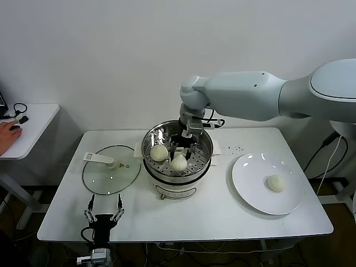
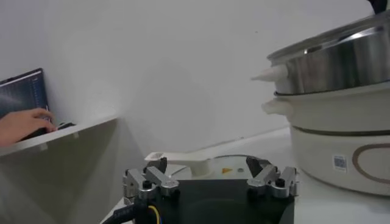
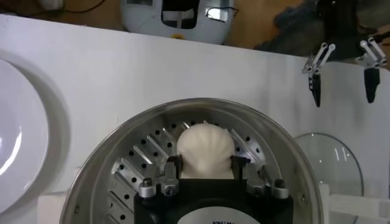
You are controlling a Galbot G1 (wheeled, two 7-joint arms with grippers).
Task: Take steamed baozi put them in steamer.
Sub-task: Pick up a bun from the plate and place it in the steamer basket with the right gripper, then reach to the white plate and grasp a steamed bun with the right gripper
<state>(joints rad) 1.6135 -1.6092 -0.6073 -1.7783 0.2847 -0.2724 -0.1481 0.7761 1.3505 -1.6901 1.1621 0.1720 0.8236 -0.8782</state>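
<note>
head view: right tool [image 1: 179, 149] grips a baozi [image 1: 178, 162] inside the steamer [image 1: 203, 140].

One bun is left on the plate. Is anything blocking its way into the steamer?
Nothing visible does. The bun sits alone on the plate, the steamer is open, and its glass lid lies on the far side.

white table [image 1: 222, 214], steamer [image 1: 178, 181], glass lid [image 1: 108, 177], plate [image 1: 250, 183]

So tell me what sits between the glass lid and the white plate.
In the head view, the steamer stands between the glass lid and the white plate, with two baozi on its tray; the right gripper is inside it.
</note>
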